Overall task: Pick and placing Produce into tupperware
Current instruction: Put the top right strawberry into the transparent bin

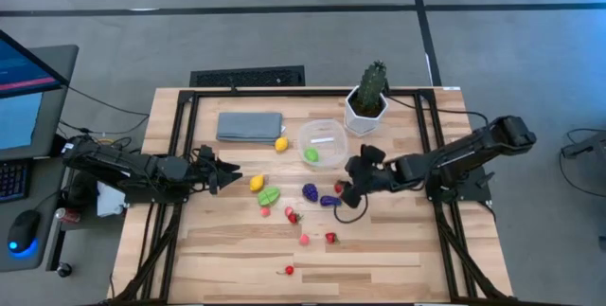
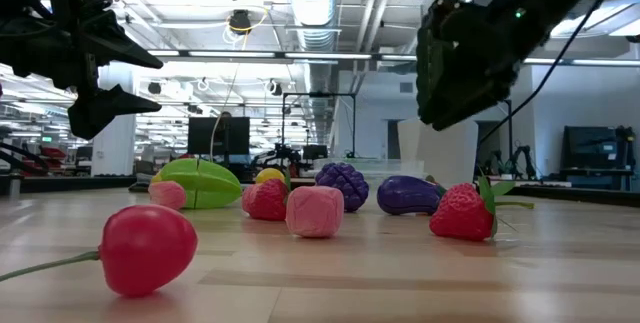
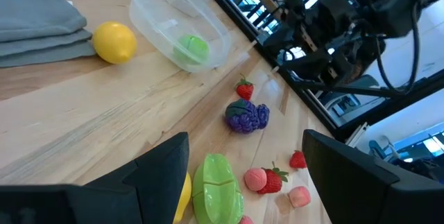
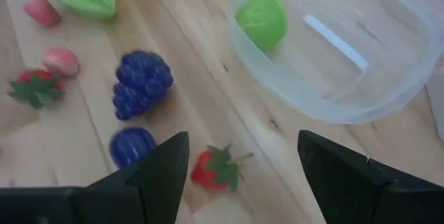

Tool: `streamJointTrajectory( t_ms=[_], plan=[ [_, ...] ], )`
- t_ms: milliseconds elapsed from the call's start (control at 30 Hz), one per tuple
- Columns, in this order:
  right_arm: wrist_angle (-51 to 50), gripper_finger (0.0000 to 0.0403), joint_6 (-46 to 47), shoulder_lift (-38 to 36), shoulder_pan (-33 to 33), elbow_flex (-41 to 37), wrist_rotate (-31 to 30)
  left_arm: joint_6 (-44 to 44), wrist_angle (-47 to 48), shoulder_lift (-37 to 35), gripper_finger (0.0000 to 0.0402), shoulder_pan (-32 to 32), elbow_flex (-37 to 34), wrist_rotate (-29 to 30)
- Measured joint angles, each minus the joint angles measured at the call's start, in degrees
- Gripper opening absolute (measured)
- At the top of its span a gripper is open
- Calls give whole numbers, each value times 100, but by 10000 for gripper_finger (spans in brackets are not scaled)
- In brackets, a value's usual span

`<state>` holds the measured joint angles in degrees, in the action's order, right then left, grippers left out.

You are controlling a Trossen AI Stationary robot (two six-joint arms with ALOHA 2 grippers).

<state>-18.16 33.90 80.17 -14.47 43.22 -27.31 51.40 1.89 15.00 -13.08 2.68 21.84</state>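
On table, one tupperware [image 1: 323,142] holding one green fruit [image 1: 311,155], two tools, left [image 1: 230,175] and right [image 1: 351,185], both apart, empty.

The clear round tupperware [image 1: 323,143] sits upright and open on the worktop with one green fruit [image 1: 311,155] inside. Just beside it lies a yellow lemon [image 1: 281,143]. Nearer the front are purple grapes [image 1: 310,191], a green star fruit [image 1: 269,195] and scattered red strawberries [image 1: 293,217].
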Motion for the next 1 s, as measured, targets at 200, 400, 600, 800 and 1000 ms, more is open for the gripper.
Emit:
streamJointTrajectory(
  t_ms=[200,400,600,800,1000],
  plan=[
    [-344,291,1161,343,-155,6,-103,-5,15,2,272,0,2,-1],
    [-365,291,2000,548,-205,-2,-64,-25,33,2,272,-1,4,-43],
    [-228,291,2487,548,-200,0,-24,-25,35,2,272,0,4,-45],
    [-246,291,3059,548,-177,0,151,-64,35,0,272,0,4,-45],
    [-197,291,3220,548,-113,0,290,-64,37,1,272,-1,4,-34]
  ],
)
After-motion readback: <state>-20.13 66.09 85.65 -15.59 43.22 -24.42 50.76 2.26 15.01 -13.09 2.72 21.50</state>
